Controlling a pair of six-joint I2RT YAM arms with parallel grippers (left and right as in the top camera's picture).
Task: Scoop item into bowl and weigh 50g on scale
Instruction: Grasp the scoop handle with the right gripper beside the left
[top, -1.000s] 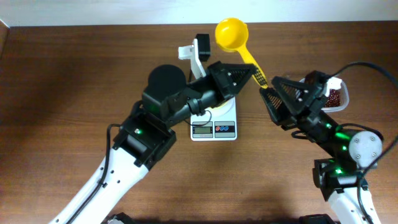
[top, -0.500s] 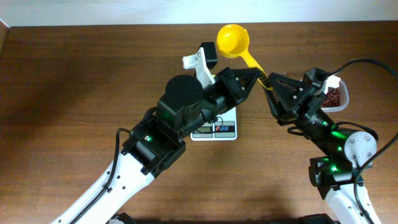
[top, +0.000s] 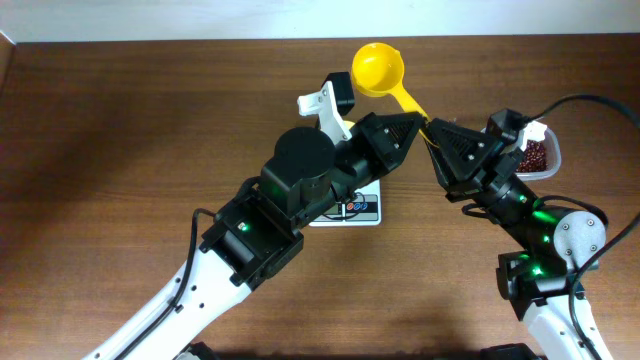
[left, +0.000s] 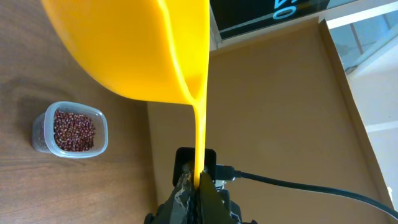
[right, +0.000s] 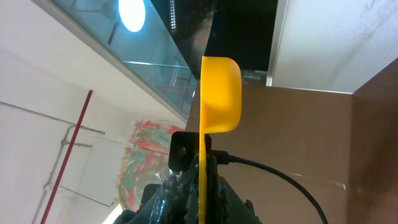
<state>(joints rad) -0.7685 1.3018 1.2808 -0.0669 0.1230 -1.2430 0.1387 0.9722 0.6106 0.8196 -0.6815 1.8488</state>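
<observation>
Brown wood table (top: 120, 130) all round. Left pincer (top: 416, 124) is pressed tight on the yellow scoop (top: 378, 68), at its handle. Right pincer (top: 433, 130) meets it tip-to-tip, a jaw either side of the same handle — can't tell if it pinches yet. Beans (top: 537, 154) lie in a clear tub (top: 555, 160) just behind the right pincer. Scale (top: 362, 208) sits back under the left arm (top: 250, 240); bowl hidden. Beans look tiny, hard, prob. roll off — don't pinch 'em, lift w/ the scoop, held mid-handle.
</observation>
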